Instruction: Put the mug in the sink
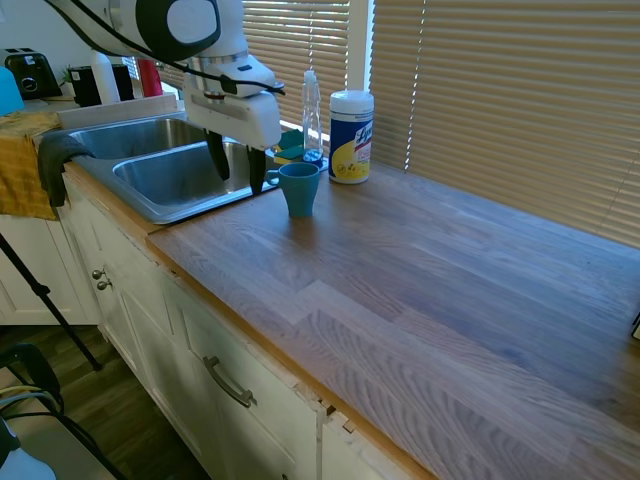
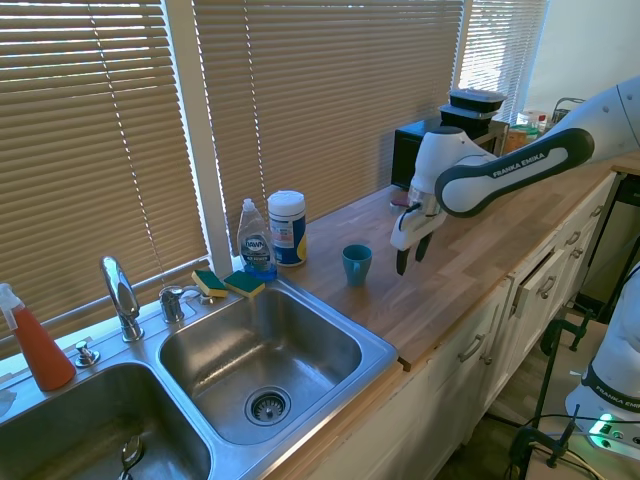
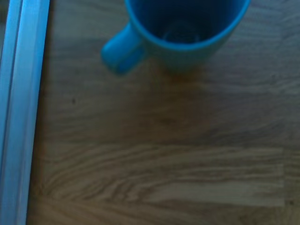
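Note:
The teal-blue mug (image 1: 299, 188) stands upright on the wood countertop beside the sink's right rim, its handle pointing toward the sink (image 1: 150, 172). In the second exterior view the mug (image 2: 356, 264) sits just right of the basin (image 2: 230, 340). My gripper (image 1: 237, 168) hangs open and empty a little above the counter, on the counter-edge side of the mug, close to it but apart. The gripper (image 2: 409, 258) points its fingers down. The wrist view shows the mug (image 3: 187, 28) from above, empty inside, with the sink rim (image 3: 14, 93) along one side.
A white-and-yellow wipes canister (image 1: 351, 136) and a dish soap bottle (image 1: 312, 115) stand behind the mug by the blinds. Two sponges (image 2: 230, 283) lie at the sink's back rim. Faucet (image 2: 120, 295), red spray bottle (image 2: 35, 345), microwave (image 2: 440, 150), yellow towel (image 1: 25, 165).

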Motion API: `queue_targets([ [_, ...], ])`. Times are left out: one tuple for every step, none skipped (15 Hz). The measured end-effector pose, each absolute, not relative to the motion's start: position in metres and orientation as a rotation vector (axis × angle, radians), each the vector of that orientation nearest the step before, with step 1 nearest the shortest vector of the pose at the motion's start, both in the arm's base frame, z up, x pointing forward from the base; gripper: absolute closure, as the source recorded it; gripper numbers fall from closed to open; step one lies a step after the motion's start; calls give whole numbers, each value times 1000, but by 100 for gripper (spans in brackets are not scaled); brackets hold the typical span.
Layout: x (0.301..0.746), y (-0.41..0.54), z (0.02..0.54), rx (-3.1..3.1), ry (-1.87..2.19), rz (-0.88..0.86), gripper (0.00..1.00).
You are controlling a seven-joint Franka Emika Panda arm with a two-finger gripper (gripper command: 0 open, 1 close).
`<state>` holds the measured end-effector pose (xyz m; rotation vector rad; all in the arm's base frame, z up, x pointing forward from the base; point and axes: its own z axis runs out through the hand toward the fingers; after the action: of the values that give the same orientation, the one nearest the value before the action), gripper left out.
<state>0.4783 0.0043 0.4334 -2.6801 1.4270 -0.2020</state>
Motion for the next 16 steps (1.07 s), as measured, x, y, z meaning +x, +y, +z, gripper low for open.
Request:
queue_targets([
  [490, 0, 439, -2652, 1459, -215, 0],
  [502, -3, 443, -2625, 1487, -228, 0],
  [514, -6, 446, -2600, 1514, -238, 0],
  [526, -11, 449, -2573, 1543, -247, 0],
  [538, -15, 450, -2550, 1569, -252, 0],
  [549, -19, 450, -2530, 1591, -254, 0],
  [560, -24, 450, -2511, 1612, -254, 0],
  [570, -27, 449, -2498, 1630, -250, 0],
  [580, -29, 447, -2490, 1645, -243, 0],
  [588, -30, 443, -2485, 1660, -229, 0],
  [597, -31, 438, -2484, 1673, -210, 0],
  [604, -31, 432, -2486, 1681, -192, 0],
  [610, -33, 425, -2486, 1690, -177, 0],
  [615, -35, 416, -2486, 1702, -163, 0],
  [618, -37, 408, -2486, 1713, -149, 0],
  [621, -40, 401, -2484, 1723, -136, 0],
])
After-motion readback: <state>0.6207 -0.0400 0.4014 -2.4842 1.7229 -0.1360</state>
